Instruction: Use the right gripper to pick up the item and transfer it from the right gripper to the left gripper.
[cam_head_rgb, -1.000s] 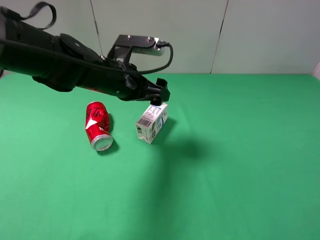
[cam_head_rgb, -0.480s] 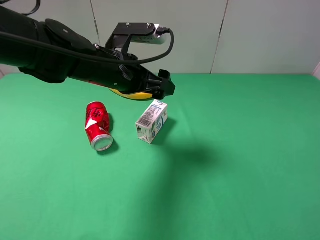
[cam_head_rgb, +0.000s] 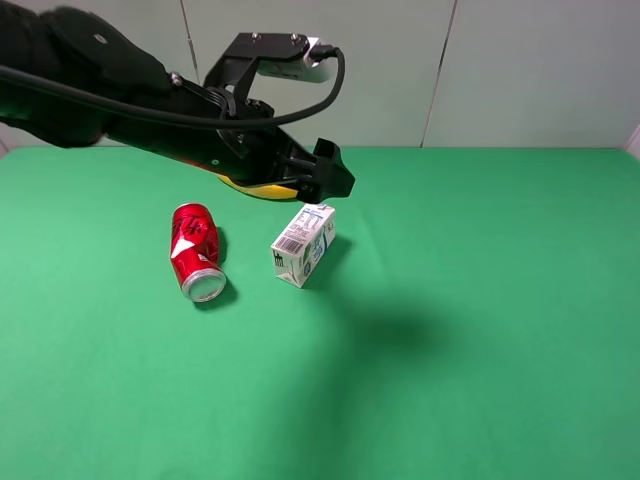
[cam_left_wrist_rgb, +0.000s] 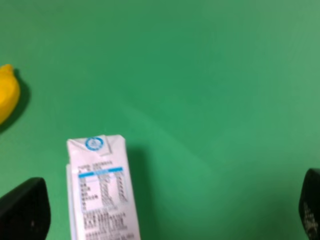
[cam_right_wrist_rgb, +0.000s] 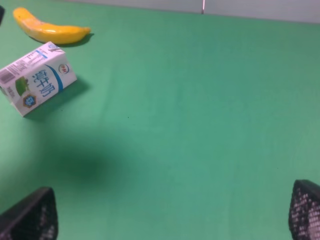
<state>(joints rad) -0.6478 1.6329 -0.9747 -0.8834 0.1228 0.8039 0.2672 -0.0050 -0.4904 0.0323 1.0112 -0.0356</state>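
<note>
The item, a white milk carton (cam_head_rgb: 303, 243) with blue lettering and a barcode, lies on its side on the green table (cam_head_rgb: 480, 300). It also shows in the left wrist view (cam_left_wrist_rgb: 100, 192) and the right wrist view (cam_right_wrist_rgb: 37, 77). My left gripper (cam_head_rgb: 335, 178) hovers well above the carton, apart from it. Its fingertips (cam_left_wrist_rgb: 22, 212) stand wide apart, open and empty. My right gripper (cam_right_wrist_rgb: 167, 215) is open and empty, well away from the carton. It is out of the exterior view.
A red soda can (cam_head_rgb: 196, 250) lies on its side left of the carton. A yellow banana (cam_head_rgb: 262, 188) lies behind the carton, partly hidden under the left arm; it also shows in the right wrist view (cam_right_wrist_rgb: 50, 31). A grey wall stands behind the table.
The left arm has lifted and drawn back a little from the carton, uncovering the banana. The carton and the can have not moved.
</note>
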